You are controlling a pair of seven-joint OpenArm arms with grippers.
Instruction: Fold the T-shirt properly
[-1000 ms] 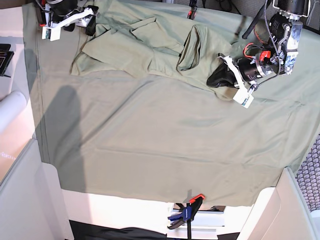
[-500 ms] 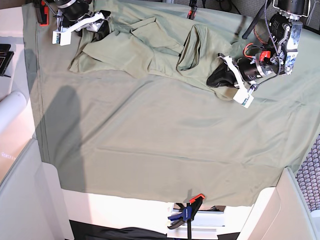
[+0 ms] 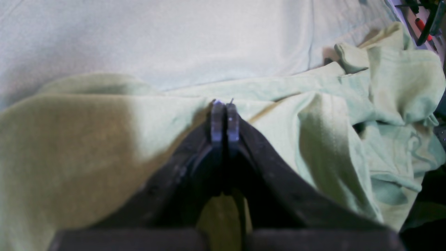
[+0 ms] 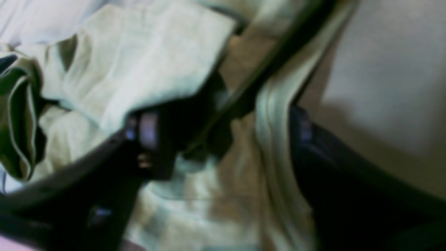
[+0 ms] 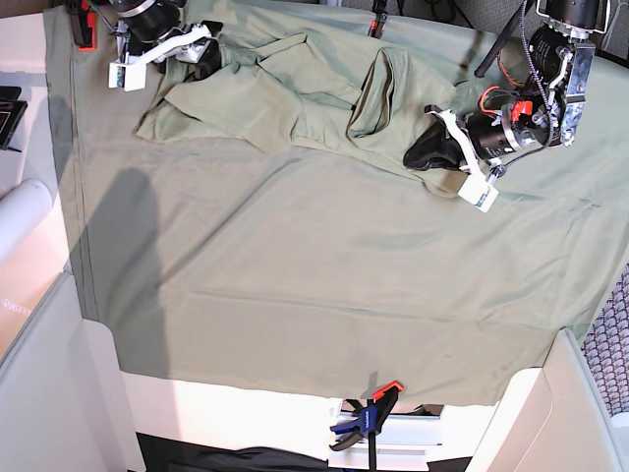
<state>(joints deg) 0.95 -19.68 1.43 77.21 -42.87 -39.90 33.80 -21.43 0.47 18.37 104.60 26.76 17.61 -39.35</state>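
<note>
The T-shirt [image 5: 295, 93] is seen bunched and rumpled along the 12 o'clock edge of the table, lying on the larger sage sheet [image 5: 324, 275] that is spread over the whole surface. No clean fold is visible yet: the fabric is creased, one flap is doubled over near the middle, and the outline is irregular. The task is judged to be at an early stage, with flattening and every proper fold yet to be done.

At about 2 o'clock, the left claw [image 5: 425, 155] is pressed against one end of the garment. In the left wrist view its tips [image 3: 223, 116] are shown clenched together, with cloth mounded on both sides; whether fabric is actually pinched between them cannot be told, though it looks likely.

At about 11 o'clock, the right claw [image 5: 201, 61] is placed over the opposite end of the T-shirt. In the right wrist view, which is blurred, its fingers [image 4: 148, 130] are spread apart with a hem or ridge of cloth lying between them, not yet gripped.

A clamp [image 5: 366, 418] is fixed at the 6 o'clock edge, holding the sheet.
</note>
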